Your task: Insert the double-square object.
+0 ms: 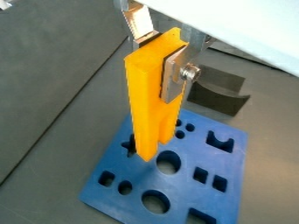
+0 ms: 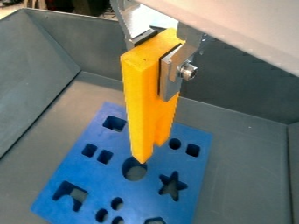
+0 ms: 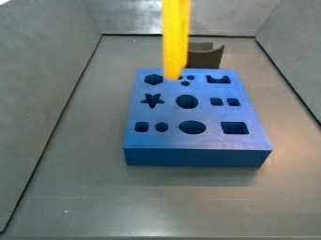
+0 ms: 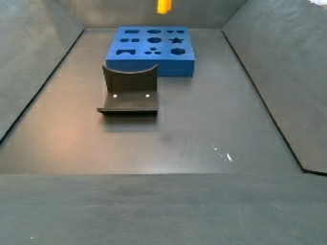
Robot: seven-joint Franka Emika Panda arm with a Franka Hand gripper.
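Grey metal walls slope down to a dark floor (image 4: 166, 182), where a blue block (image 3: 194, 141) pierced with shaped holes lies flat, and a dark grey curved piece (image 4: 129, 91) sits just beside it. Above the block, the gripper (image 1: 163, 61) is clamped on the upper end of the yellow piece (image 1: 152, 96), its silver fingers (image 1: 177, 74) pressed against the sides, as both wrist views show. The yellow piece hangs upright, its lower end just over the block's top face in a side view (image 3: 175, 42); whether it already touches the block cannot be told. In another side view only its bottom tip (image 4: 163, 6) shows at the frame's upper edge, over the far end of the block (image 4: 153, 50). The gripper itself is out of frame in both side views. By the look of things, the task is in its alignment stage: the piece is carried and poised, not yet seated. In a wrist view the lower end hangs near a round hole (image 2: 136, 171), which is no match for it. The next move likely calls for finding the matching twin-square opening, squaring the two bars to it, then a straight, gentle descent; any tilt or slight offset could jam the bars on the rim.
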